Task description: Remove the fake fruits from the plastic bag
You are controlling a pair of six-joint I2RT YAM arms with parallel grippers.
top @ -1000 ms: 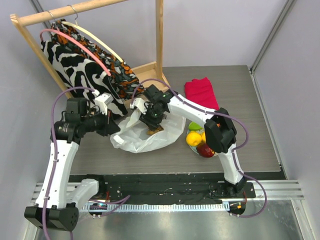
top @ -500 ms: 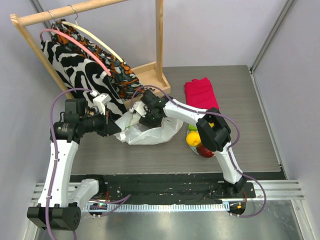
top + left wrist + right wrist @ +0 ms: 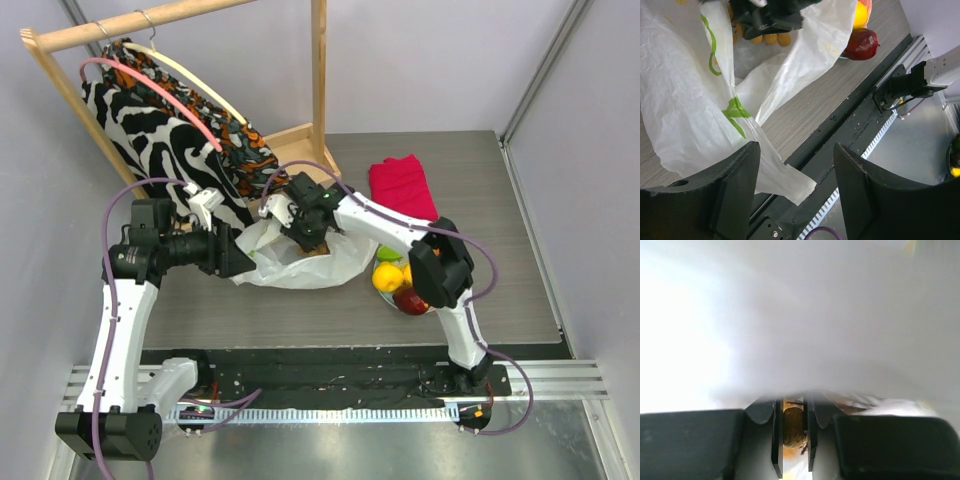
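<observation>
Your right end effector [image 3: 792,409] is pinching a brownish grape cluster [image 3: 793,429] between nearly closed fingers. It is sitting inside the plastic bag [image 3: 290,272], whose white film is filling its wrist view. Your left end effector [image 3: 796,150] is standing spread and gripping nothing. A fold of the bag is passing loosely between its fingers [image 3: 735,190] at the bag's left edge. The bag is lying crumpled on the surface [image 3: 300,312], near its middle. A yellow lemon [image 3: 387,277], a dark red apple [image 3: 408,299] and a green piece [image 3: 388,252] are resting together outside the bag, just beside its right side. A folded red cloth [image 3: 402,185] is lying behind them.
</observation>
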